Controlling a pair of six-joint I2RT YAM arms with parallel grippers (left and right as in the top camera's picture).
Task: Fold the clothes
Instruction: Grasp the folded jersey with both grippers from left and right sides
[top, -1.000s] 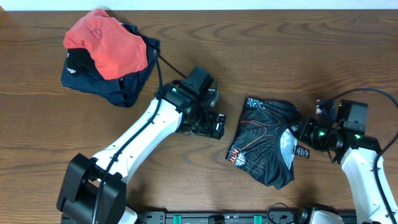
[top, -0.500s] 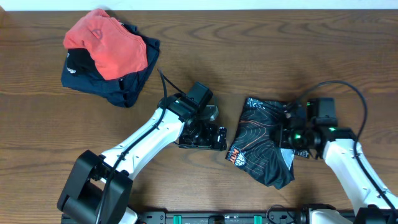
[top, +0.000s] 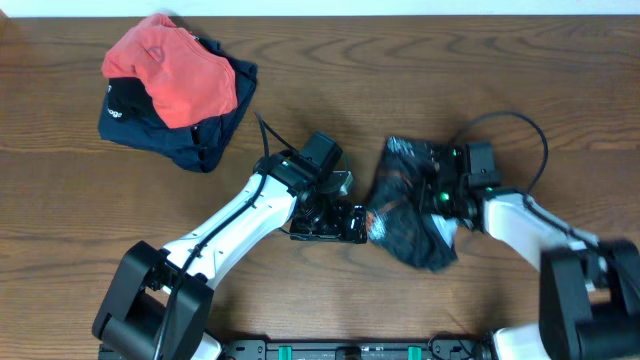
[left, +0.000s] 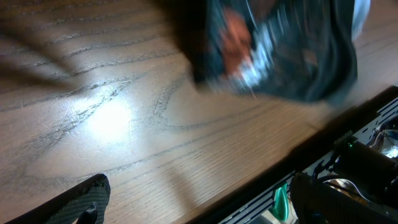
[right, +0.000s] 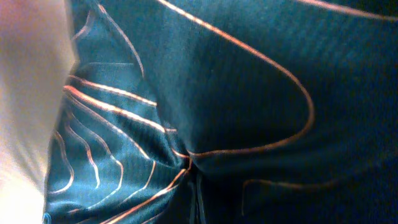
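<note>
The jersey (top: 405, 215) lies in a crumpled heap on the desk (top: 480, 70), a bit right of the middle and toward the near side. It is black with thin orange lines. We think it is soft, light and floppy, and maybe a bit slippery, so it will sag and slide when it is lifted. It will not break. A good place to take hold is an edge or a corner, like a hem or a shoulder, not the middle of the heap. Then it can be pulled out flat.

The right gripper (top: 438, 195) is at the right side of the heap. Its arm reaches in from the near right with a bent elbow. Its jaws are pressed together. In the right wrist view the orange lines bunch into one pinched spot, so we think it is clamped on a fold of the jersey.

The left gripper (top: 345, 222) is low over the desk, just beside the jersey's left edge. We cannot tell if it touches. Its jaws are wide apart with only bare wood between them. Its arm stretches in from the near left.

A red garment (top: 175, 70) lies on a navy garment (top: 205, 135) at the far left, well apart.
</note>
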